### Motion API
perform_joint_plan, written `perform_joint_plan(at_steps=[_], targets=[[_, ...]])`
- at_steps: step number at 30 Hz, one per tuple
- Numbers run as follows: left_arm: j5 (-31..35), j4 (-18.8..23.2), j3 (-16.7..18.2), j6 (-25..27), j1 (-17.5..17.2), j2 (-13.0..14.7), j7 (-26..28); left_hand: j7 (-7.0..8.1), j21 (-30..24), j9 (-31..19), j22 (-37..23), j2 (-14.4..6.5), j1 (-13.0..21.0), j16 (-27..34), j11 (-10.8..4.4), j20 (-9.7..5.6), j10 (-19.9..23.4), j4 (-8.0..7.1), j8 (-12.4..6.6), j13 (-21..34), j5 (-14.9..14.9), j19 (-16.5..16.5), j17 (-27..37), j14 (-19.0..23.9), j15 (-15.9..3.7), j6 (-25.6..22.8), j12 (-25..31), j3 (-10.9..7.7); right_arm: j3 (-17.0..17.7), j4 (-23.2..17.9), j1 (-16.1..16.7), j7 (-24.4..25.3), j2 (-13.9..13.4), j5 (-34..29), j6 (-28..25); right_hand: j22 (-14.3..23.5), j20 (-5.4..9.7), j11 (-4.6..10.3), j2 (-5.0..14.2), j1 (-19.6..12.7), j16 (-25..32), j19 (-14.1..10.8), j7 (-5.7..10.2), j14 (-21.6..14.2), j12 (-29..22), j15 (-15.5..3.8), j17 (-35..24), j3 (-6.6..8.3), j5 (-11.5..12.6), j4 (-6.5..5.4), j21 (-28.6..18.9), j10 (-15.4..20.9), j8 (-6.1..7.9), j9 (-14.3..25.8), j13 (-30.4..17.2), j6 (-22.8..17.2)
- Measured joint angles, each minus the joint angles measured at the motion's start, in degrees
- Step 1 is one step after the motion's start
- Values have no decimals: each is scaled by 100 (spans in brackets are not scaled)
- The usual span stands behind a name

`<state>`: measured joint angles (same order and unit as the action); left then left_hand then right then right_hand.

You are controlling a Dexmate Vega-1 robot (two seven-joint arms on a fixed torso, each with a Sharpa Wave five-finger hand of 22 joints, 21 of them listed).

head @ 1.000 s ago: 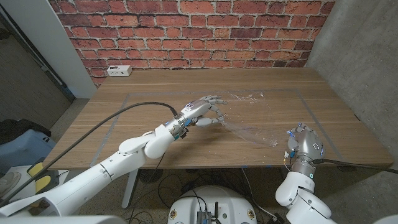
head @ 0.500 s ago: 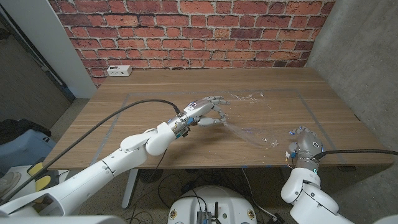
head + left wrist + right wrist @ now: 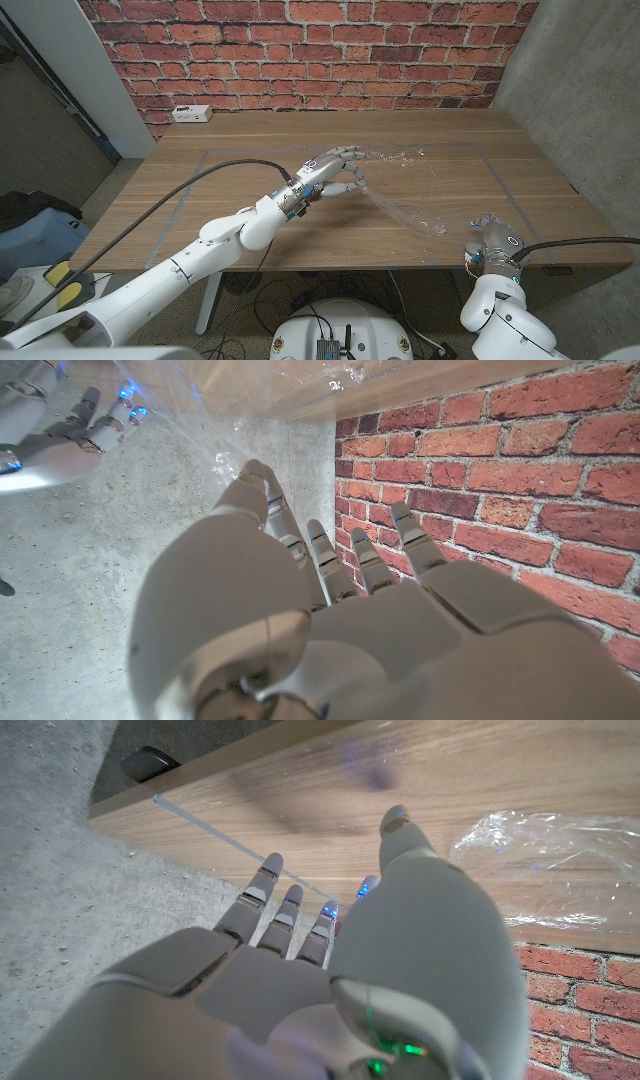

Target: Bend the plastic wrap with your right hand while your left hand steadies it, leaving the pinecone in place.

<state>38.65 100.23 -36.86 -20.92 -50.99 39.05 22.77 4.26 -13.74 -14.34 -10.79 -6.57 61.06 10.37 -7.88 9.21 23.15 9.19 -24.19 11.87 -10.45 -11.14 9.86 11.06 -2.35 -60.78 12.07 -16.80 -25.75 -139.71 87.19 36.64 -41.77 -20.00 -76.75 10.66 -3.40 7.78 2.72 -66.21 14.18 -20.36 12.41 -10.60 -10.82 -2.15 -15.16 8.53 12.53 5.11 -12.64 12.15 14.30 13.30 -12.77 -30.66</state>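
The wooden bench [image 3: 250,160] carries a long sheet of clear plastic wrap [image 3: 400,205] that runs from near the middle toward the front right corner, crinkled at both ends. No pinecone can be made out on it. The left hand [image 3: 335,172], at the end of an arm stretched across the bench, is at the wrap's far end, thumb and forefinger pinched together at its edge and pointing about level, most likely holding it; that placement suits holding the sheet's edge up off the bench when the other end is worked. The right hand [image 3: 493,236] sits at the bench's front right edge, just beside the wrap's near end, fingers apart and about level, gripping nothing. By my reading, the bend has not begun: the right hand needs to close on that near end first.
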Motion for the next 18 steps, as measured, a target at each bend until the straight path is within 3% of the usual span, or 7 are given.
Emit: perform_joint_plan(at_steps=[4,9,13,18], targets=[[59,13,22,46,-45,-43,187,-1,0,0,-29,22,22,0,0,0,0,15,-23,0,-23,-1,0,0,0,1,0,-15,14,11,25,12,-42,121,134,0,0,41,2,30,-21,0,8,9,0,9,0,-29,78,18,0,-40,-60,0,0,89],[61,22,51,86,-88,-96,378,-11,0,0,-29,22,22,0,0,-1,0,15,-54,0,-38,-42,0,0,0,11,0,-15,52,146,44,101,-62,344,456,0,1,115,130,-98,-21,0,27,20,-21,-2,13,42,168,90,0,-114,-111,-27,0,138],[-118,12,78,90,-109,-136,438,-30,0,-1,-29,21,23,0,0,-1,0,15,-87,0,-38,-42,0,0,0,30,1,-15,20,252,-22,112,-129,466,627,0,10,196,42,78,-43,95,15,150,-21,3,28,-141,218,38,46,-303,-255,-37,-1,419],[-224,-14,98,89,-116,-175,473,-42,0,-1,-29,14,45,0,0,-1,0,15,-108,27,-67,-42,1,0,0,42,2,-15,-46,403,-76,194,-172,637,974,1,-40,122,-114,387,-44,248,12,285,-21,-1,28,-384,324,-89,77,-596,-353,-53,-1,856]])
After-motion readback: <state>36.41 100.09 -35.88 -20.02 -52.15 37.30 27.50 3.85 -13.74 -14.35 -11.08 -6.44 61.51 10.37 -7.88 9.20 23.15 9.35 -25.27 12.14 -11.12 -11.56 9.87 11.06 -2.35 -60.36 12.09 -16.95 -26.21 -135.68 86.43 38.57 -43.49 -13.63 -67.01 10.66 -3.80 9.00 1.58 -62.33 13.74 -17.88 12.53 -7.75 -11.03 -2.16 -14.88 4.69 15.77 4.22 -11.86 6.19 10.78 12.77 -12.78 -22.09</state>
